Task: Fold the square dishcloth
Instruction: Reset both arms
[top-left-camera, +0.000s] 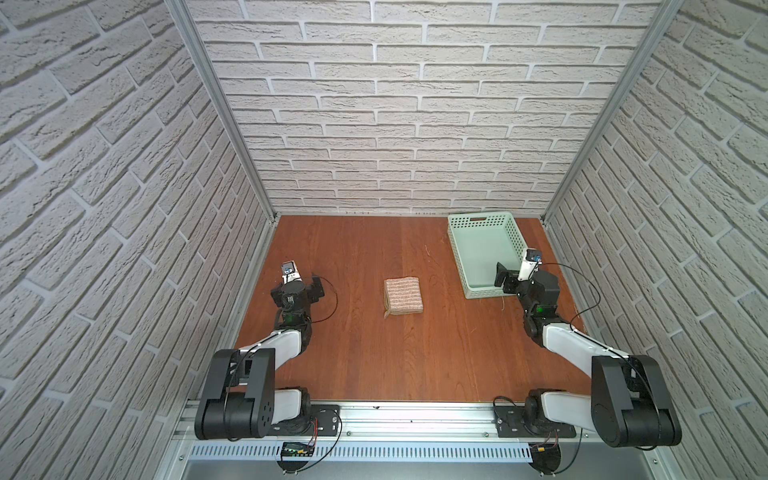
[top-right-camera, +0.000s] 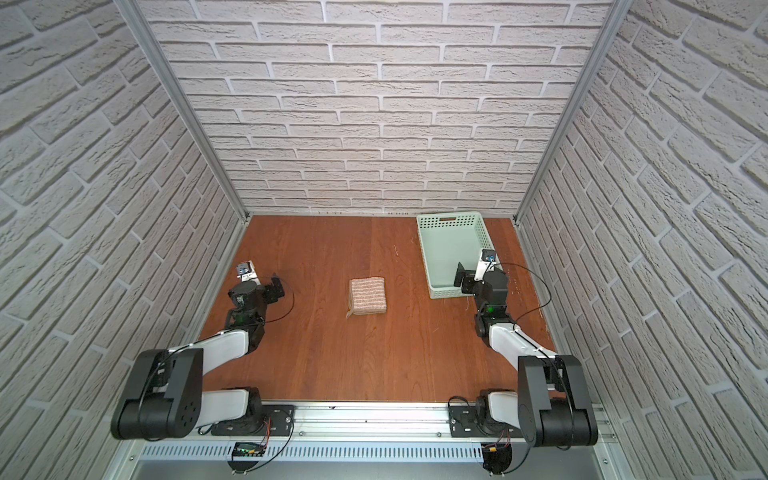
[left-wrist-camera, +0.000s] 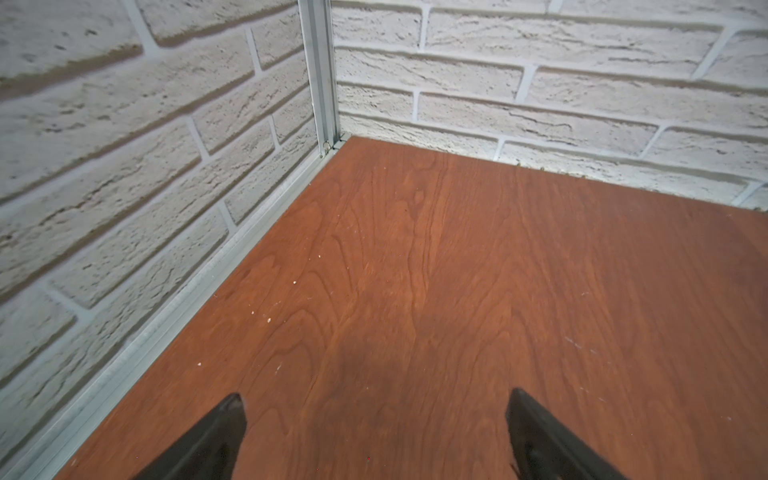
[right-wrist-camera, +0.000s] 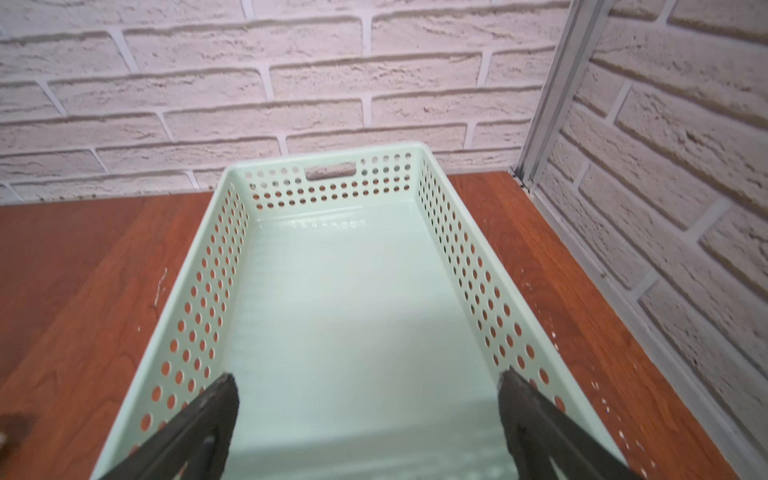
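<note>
The square dishcloth (top-left-camera: 403, 296) (top-right-camera: 368, 296) lies near the middle of the wooden table (top-left-camera: 374, 357), tan-brown with pale stripes. It is folded into a small thick square, and a loose thread trails from its near left corner. My left gripper (top-left-camera: 316, 286) (left-wrist-camera: 376, 399) hovers open and empty over bare wood far to the cloth's left. My right gripper (top-left-camera: 502, 275) (right-wrist-camera: 368, 378) is open and empty above the near end of the basket, well to the cloth's right. The right wrist view shows just a bit of the cloth at its lower left edge.
A pale green perforated basket (top-left-camera: 480, 217) (top-right-camera: 449, 217) (right-wrist-camera: 208, 291) stands empty at the back right of the table. Brick-patterned walls with metal corner posts (left-wrist-camera: 320, 75) close in the left, back and right sides. Small thread scraps lie near the basket.
</note>
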